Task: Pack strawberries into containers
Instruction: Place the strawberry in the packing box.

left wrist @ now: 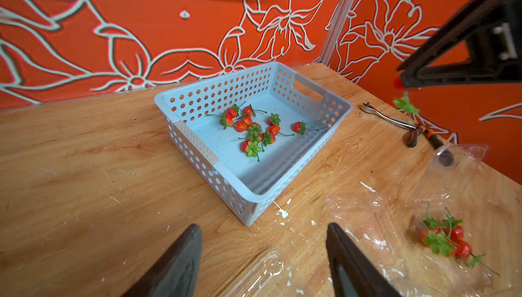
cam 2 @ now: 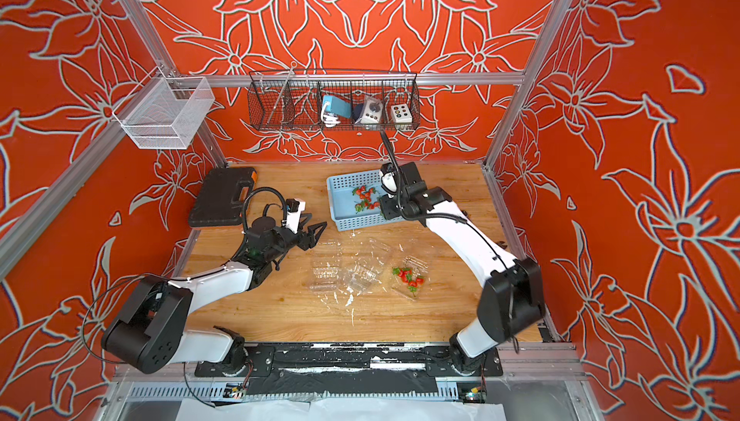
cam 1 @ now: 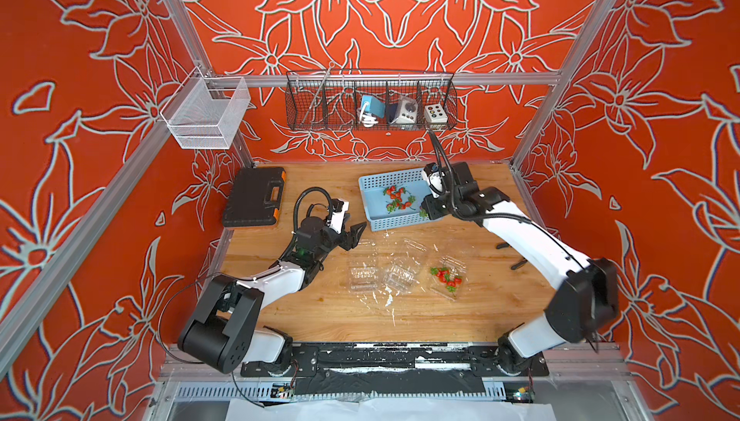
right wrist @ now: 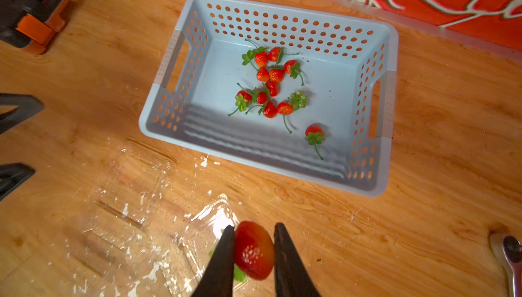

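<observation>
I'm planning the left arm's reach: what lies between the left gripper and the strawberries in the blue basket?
In the left wrist view: bare wooden table, then the perforated wall of the blue basket, between the left gripper and those strawberries.

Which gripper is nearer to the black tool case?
Left. The left gripper hovers near the black tool case; the right gripper, gripping a strawberry, is at the blue basket's right end.
</observation>
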You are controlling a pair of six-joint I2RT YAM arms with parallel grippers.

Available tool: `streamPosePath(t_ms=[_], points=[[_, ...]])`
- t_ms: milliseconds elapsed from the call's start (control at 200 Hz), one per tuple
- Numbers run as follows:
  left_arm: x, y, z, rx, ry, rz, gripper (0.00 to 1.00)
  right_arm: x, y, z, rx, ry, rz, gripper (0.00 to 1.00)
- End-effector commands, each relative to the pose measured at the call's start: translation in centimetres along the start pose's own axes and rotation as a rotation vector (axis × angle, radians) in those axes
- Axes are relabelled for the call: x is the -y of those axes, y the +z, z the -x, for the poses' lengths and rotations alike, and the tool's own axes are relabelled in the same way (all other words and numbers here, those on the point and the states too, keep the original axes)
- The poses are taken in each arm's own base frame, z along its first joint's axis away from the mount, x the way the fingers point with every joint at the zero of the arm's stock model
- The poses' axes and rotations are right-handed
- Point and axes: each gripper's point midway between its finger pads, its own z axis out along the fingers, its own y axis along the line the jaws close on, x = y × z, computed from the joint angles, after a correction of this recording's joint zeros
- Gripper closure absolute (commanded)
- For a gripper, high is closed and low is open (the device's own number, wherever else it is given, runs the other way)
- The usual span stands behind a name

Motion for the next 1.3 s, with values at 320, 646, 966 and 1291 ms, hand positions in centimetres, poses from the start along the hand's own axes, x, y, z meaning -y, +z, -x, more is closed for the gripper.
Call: streamPosePath(t_ms=[320, 646, 966, 1291], points=[[6.2, 2.1, 2.9, 0.053, 0.063, -0.139, 0.31, -1.7, -1.7, -16.9, -0.152, 0.182, -0.014, 0.84], [9.7, 4.4, 3.4, 0.028, 0.080, -0.206, 0.31, 0.0, -0.8, -22.1, -0.192, 0.266, -0.091, 0.74], [13.1, 8.0, 3.5, -0.003, 0.088, -0.282, 0.31, 0.9, -3.6, -20.9, -0.119, 0.244, -0.127, 0.57], [17.8, 12.8, 5.5, -0.008, 0.144, -0.430, 0.29, 1.9, -8.0, -17.0, 0.107, 0.376, -0.142, 0.57]])
